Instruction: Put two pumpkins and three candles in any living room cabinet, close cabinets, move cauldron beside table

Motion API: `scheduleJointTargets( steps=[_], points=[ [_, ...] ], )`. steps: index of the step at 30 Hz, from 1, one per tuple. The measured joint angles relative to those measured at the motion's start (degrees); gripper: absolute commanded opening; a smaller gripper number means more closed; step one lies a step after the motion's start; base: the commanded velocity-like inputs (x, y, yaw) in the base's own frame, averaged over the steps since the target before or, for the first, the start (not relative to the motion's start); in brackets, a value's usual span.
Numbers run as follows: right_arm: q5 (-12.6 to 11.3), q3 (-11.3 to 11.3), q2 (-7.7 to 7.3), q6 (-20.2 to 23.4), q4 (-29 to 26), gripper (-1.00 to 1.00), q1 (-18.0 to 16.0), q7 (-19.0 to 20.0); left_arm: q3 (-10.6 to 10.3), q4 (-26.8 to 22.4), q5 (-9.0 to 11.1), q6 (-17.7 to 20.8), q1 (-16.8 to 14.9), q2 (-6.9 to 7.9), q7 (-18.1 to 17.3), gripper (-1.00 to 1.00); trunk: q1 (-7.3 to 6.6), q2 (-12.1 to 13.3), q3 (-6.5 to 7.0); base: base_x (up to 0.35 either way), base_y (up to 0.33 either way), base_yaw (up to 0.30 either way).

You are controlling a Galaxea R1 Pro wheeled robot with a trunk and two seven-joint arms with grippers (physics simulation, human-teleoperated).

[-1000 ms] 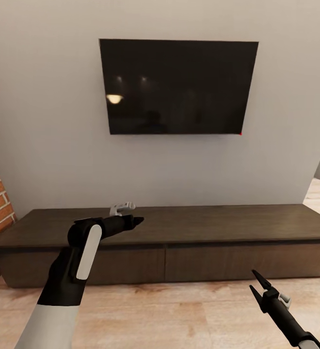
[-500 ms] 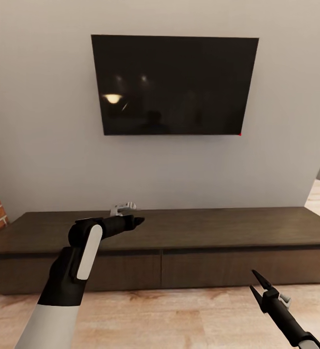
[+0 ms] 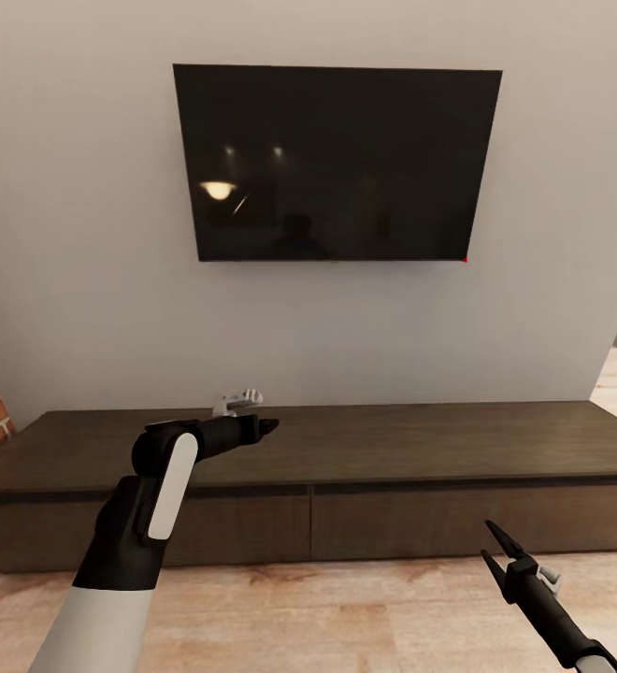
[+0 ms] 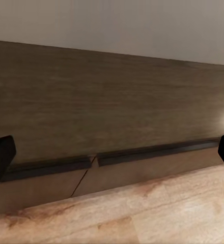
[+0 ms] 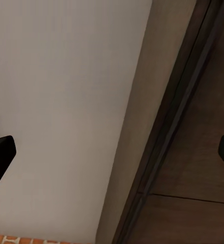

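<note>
Shifted view since 1 s ago: camera swung, brick edge slid to far left, arms unchanged. Cabinet (image 3: 346, 467) spans lower frame, both fronts shut. Left gripper (image 3: 264, 427) over its top at centre-left, spread wide in wrist view, empty. Right gripper (image 3: 492, 544) lower right, parted, empty. Advise: line up squarely before opening 1 front.

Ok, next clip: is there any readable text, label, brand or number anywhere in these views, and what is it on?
None can be read.
The television on the wall: screen dark, no logo legible, just a tiny red dot at its lower right corner.
The cabinet: plain dark wood, no markings.
The left hand and right hand: no print visible.
</note>
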Motion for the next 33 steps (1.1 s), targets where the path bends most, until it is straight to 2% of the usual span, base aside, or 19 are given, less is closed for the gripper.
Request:
scheduleJointTargets(
  steps=[13,33],
  points=[
    [-0.10,0.01,0.25,-0.56,-0.04,1.00,0.25,-0.10,0.00,0.00,-0.05,0.00,0.00,0.00,0.00,1.00,-0.01,0.00,0.00,0.126,0.000,0.000],
    [-0.07,0.05,0.39,-0.55,-0.04,1.00,0.35,-0.28,0.00,0.00,-0.09,0.00,0.00,-0.01,0.06,1.00,-0.01,0.00,0.00,0.021,0.000,0.000]
  ],
)
